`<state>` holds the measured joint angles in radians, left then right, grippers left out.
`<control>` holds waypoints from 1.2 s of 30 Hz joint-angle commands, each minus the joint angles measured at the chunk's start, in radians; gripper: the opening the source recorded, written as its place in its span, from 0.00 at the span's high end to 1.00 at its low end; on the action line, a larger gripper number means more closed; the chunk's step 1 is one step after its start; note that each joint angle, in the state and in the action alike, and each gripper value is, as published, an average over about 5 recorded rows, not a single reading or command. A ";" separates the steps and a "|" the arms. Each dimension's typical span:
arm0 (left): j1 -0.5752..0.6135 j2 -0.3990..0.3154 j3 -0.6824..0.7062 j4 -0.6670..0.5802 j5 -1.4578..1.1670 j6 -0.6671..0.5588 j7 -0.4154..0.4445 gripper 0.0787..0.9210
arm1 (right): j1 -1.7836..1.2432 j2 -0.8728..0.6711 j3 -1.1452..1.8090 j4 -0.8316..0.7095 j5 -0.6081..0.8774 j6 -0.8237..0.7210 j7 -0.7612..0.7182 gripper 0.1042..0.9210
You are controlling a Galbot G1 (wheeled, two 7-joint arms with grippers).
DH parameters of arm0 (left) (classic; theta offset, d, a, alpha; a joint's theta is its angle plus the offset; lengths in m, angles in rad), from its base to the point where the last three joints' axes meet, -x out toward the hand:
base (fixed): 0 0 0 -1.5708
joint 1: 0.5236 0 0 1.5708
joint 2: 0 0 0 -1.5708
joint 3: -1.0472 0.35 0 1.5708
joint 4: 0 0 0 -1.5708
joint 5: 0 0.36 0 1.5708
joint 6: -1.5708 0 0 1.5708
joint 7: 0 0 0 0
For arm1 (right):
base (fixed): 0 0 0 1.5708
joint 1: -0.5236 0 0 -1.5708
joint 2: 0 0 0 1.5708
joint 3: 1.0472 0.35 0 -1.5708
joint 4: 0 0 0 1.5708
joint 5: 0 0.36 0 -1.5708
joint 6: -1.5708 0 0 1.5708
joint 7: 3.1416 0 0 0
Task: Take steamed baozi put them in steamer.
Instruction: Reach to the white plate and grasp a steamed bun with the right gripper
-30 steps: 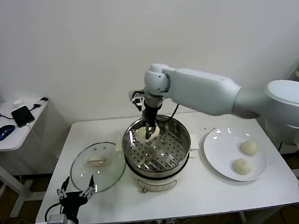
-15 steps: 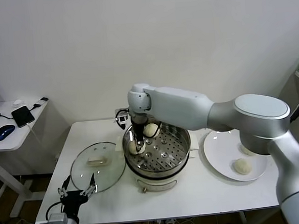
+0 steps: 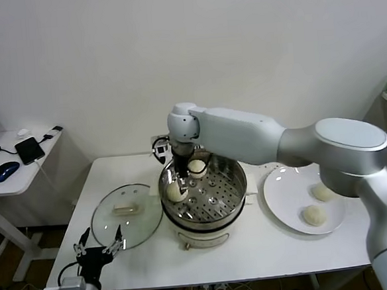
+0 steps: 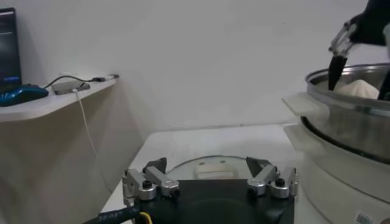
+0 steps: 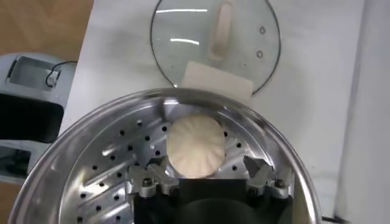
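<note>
Hovering over the steamer point(image 3: 204, 196), the right gripper point(image 3: 180, 180) stands wide open, holding nothing. Two buns point(image 3: 177, 192) lie on its perforated tray; two more wait on the plate point(image 3: 282, 204). The left gripper point(image 3: 98, 248), also open and empty, idles by the glass lid point(image 3: 126, 215).

Steamer point(image 3: 214, 206): round shiny steel pot, perforated tray, white base, frame centre. Steamed baozi, four, cream-white, domed: one point(image 3: 176, 192) at tray's left edge, one point(image 3: 196, 166) at its far rim; two point(image 3: 322, 192) point(image 3: 312, 215) lying centre right, outside the steamer
</note>
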<state>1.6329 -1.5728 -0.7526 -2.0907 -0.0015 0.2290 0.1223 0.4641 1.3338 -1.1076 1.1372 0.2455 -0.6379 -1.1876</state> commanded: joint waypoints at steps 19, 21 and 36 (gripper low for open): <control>0.038 -0.012 0.001 -0.021 -0.120 0.052 0.033 0.12 | -0.202 -0.832 0.239 0.325 -0.368 0.455 -0.279 0.12; 0.048 -0.016 0.004 -0.029 -0.121 0.054 0.035 0.12 | -0.311 -0.831 0.304 0.293 -0.432 0.518 -0.278 0.12; 0.081 -0.056 0.003 -0.044 -0.089 0.053 0.032 0.12 | -0.584 -0.723 0.493 0.132 -0.582 0.650 -0.245 0.12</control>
<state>1.7041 -1.6087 -0.7506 -2.1305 -0.0893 0.2796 0.1532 0.0083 0.6275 -0.6943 1.3124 -0.2598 -0.0663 -1.4316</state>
